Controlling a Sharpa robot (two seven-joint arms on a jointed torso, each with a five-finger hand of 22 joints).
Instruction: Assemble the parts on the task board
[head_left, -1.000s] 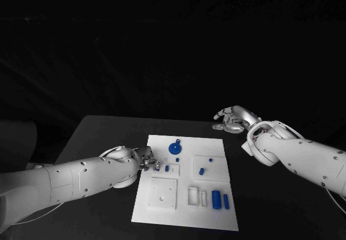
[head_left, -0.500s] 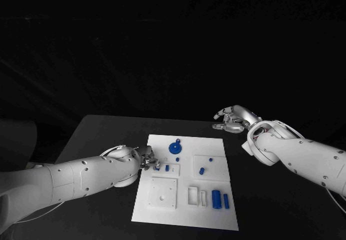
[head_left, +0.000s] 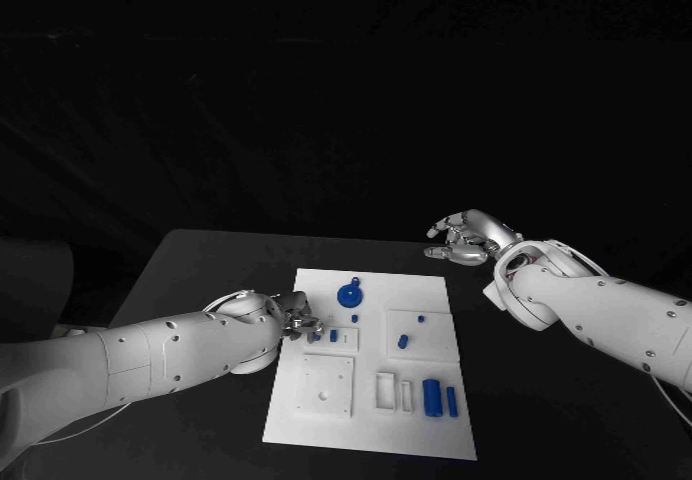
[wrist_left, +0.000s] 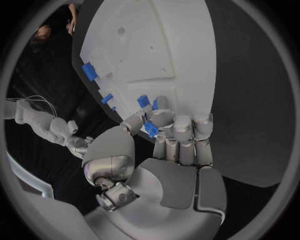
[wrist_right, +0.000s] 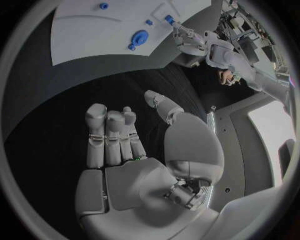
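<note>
We've got the left hand (head_left: 296, 322) at the task board's (head_left: 433, 440) left edge, pinching a small blue part (wrist_left: 150, 129) betw thumb and fingertips, right over the board's edge, prob lining it up w/ a slot nearby. Can't tell if it's touching the board yet. Right hand (head_left: 469, 238) parked off the board's far right corner, fingers curled in, grasping nothing, likely kept clear so the left can work. Other blue parts on the board: round knob (head_left: 349, 296) near its far edge, two pegs (head_left: 440, 399) near its near right corner.
</note>
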